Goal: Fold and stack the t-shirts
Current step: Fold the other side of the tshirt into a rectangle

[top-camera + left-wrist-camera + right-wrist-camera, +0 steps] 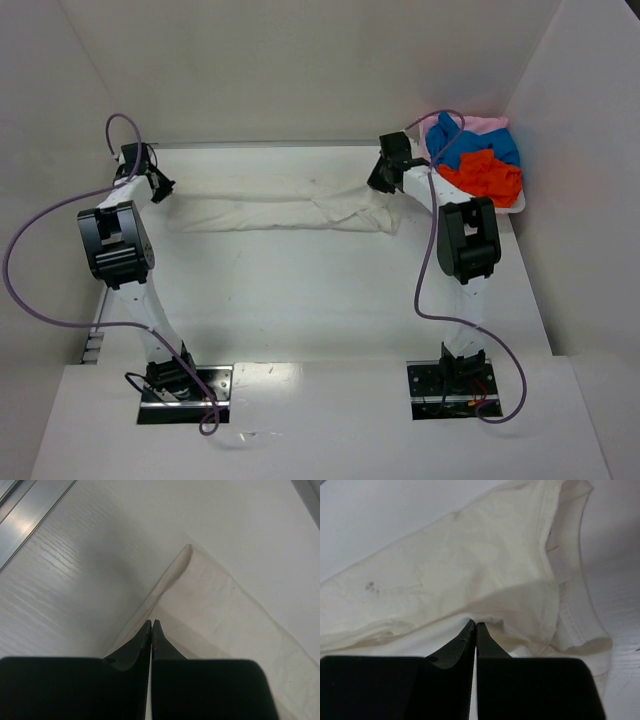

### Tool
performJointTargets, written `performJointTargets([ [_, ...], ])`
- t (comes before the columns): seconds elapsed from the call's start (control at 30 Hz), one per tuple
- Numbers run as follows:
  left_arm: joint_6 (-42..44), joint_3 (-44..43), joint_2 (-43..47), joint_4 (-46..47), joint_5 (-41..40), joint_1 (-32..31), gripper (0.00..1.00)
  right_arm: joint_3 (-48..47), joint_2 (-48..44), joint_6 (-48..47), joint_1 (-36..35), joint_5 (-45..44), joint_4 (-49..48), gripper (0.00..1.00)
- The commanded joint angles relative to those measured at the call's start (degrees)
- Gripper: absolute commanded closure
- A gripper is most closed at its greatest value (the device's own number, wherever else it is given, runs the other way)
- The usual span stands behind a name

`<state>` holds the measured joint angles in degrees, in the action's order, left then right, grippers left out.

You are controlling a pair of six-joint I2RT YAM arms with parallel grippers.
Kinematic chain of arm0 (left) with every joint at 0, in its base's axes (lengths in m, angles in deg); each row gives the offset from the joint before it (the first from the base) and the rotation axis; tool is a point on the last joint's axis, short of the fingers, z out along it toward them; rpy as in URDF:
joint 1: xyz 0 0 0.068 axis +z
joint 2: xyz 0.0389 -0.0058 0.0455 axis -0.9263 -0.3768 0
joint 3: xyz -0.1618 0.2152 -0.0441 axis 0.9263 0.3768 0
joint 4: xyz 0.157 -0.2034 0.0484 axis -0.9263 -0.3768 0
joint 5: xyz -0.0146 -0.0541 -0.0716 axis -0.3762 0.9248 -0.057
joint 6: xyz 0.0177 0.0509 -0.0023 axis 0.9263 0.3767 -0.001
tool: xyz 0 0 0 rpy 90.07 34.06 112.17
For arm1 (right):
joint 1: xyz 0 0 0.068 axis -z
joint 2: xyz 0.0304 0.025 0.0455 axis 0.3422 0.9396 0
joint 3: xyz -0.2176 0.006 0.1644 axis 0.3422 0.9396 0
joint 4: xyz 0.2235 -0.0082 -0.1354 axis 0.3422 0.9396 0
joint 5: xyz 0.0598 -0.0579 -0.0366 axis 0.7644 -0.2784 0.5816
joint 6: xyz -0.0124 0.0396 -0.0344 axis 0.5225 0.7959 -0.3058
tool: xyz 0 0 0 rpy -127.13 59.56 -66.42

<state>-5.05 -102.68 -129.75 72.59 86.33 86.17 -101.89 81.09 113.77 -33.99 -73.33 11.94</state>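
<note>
White walls (300, 60) enclose a pale table (300, 300) whose surface shows a faint wood grain in the left wrist view, with a brushed metal rail (30, 515) along one edge. Across the far part of the table lies the off-white t-shirt (280, 213), soft and creased, folded into a long narrow band. Its stitched hem (570, 555) curls at the right end, and a small dark smudge (370, 586) marks the cloth.

The left gripper (151, 622) has its black pointed fingers pressed together at the band's left edge. The right gripper (473, 624) is likewise closed, tips at a fold of the fabric. Whether either nips cloth cannot be told.

In the far right corner a shallow white tray (515, 208) holds crumpled blue (450, 145), orange-red (490, 175) and pale pink (485, 123) shirts.
</note>
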Motion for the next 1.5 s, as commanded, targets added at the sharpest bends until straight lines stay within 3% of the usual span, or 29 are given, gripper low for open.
performJointTargets([
  [0.0, 0.86, -2.27, -2.02, 1.33, -3.5, -0.02, 1.0, -3.19, 2.2, -1.33, 0.88, -0.3, -1.27, 0.96],
  [0.07, 0.85, -2.27, -2.65, 1.33, -4.11, -0.02, 0.97, -3.72, 2.73, -1.86, 0.88, -0.3, -1.27, 0.91],
  [0.13, 0.85, -2.27, -3.17, 1.33, -4.81, -0.02, 0.81, -3.72, 2.73, -2.38, 0.88, -0.83, -1.96, 0.88],
  [0.27, 1.55, -2.88, -3.17, 1.95, -4.3, -0.02, 0.55, -3.72, 2.2, -3.96, 0.88, -0.22, -3.72, 0.56],
  [0.33, 3.48, -3.49, -1.69, 2.65, -2.81, -0.02, 0.48, -4.5, 0.72, -5.9, 0.88, -0.22, -3.73, 0.48],
  [0.37, 4.53, -3.5, -1.07, 3.26, -1.32, -0.02, 0.39, -4.51, 0.71, -6.51, 0.88, -0.22, -3.73, 0.44],
  [0.43, 6.3, -3.5, 1.29, 3.8, 2.02, -0.02, 0.28, -5.91, -1.47, -7.75, 0.88, 0.31, -2.24, 0.26],
  [0.63, 11.22, 0.53, 12.09, 7.66, 6.17, -3.36, 0.0, 1.88, -10.35, -8.37, 0.88, 4.7, -4.69, 0.1],
  [0.8, 17.44, 4.93, 19.14, 6.53, 13.54, -8.19, 0.0, 6.65, -13.7, -7.84, -1.57, 6.46, -2.68, 0.07],
  [0.93, 17.99, 10.46, 24.23, 3.97, 11.89, -13.72, 0.0, 10.94, -13.7, -7.84, -5.26, 7.16, -3.19, 0.07],
  [1.1, 15.8, 21.79, 27.15, 5.55, 14.06, -14.44, 0.0, 12.45, -11.61, -4.42, -9.92, 7.69, -5.04, 0.07],
  [1.47, 17.64, 22.69, 23.73, 4.85, 13.55, -15.49, 0.0, 11.05, -4.48, -1.33, -11.16, 5.41, -4.43, 0.16],
])
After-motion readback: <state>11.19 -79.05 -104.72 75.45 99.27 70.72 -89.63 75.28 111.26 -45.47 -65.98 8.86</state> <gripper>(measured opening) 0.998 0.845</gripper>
